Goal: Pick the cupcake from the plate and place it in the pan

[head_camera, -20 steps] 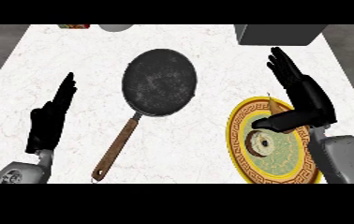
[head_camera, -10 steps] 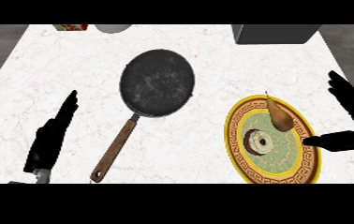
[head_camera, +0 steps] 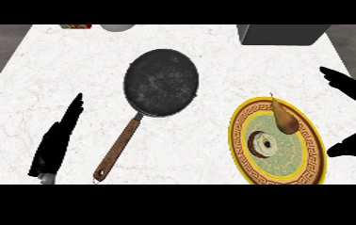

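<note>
On the plate [head_camera: 240, 130] at the worktop's [head_camera: 208, 36] right side sits the cupcake [head_camera: 263, 143], seen from above as a round ring, upright, left of plate centre; a pear-shaped item [head_camera: 284, 117] lies just beyond it, toward the plate's far rim. Right robot hand [head_camera: 341, 82] shows only at the picture's right edge, fingers straight and spread wide past the plate's right rim, holding nothing, apart from the cupcake. Cupcake lies to the left of that hand, across the plate. Left robot hand [head_camera: 59, 139] rests open, fingers straight and together, well left of the plate, left of the pan's handle. Pan [head_camera: 161, 82] stands up-left of the plate, handle running down-left. Judgement: right hand is nearer; grasp not yet begun.
</note>
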`<action>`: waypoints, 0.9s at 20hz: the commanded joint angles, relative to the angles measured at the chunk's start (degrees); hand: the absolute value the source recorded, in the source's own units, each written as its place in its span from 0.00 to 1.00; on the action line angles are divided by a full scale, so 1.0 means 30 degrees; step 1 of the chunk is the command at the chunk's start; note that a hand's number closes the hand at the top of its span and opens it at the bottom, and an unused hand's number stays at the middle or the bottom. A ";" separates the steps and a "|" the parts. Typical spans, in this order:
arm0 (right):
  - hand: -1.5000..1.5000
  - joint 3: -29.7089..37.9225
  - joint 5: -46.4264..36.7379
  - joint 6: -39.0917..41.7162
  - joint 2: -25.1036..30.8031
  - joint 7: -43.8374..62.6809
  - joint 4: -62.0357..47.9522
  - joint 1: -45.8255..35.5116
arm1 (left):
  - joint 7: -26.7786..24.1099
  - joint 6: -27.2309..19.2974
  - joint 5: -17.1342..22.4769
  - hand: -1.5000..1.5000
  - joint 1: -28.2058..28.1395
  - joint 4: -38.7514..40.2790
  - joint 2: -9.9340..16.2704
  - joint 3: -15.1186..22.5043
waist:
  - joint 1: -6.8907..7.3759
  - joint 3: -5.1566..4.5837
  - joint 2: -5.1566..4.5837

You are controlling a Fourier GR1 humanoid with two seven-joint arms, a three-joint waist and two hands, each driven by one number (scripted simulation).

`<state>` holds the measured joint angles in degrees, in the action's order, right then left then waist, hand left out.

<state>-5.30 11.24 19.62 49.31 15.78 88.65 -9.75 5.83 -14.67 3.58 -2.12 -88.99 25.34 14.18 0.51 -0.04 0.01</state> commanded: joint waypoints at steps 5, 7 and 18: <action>0.00 -0.2455 -0.0315 0.2181 -0.1335 0.5164 0.1442 -0.3578 | 0.0070 0.0914 -0.0033 0.50 0.0946 0.0708 -0.0124 -0.0822 | 0.0088 -0.0004 -0.0045; 0.00 -0.2895 0.0062 0.2120 -0.2098 0.7731 0.2189 -0.4347 | -0.0327 0.0311 -0.0768 0.50 0.0304 0.0642 -0.0685 -0.0432 | 0.0047 -0.0009 -0.0005; 0.00 -0.5770 -0.1118 0.4569 -0.5021 1.2382 0.1329 -0.6733 | -0.0321 0.0853 -0.1098 0.50 -0.0472 0.0225 -0.0963 -0.1118 | 0.0101 -0.0010 -0.0022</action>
<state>-17.82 10.06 32.35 38.43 46.54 92.69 -26.91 6.57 -11.80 1.05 -3.20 -90.10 23.46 11.32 0.59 -0.04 0.02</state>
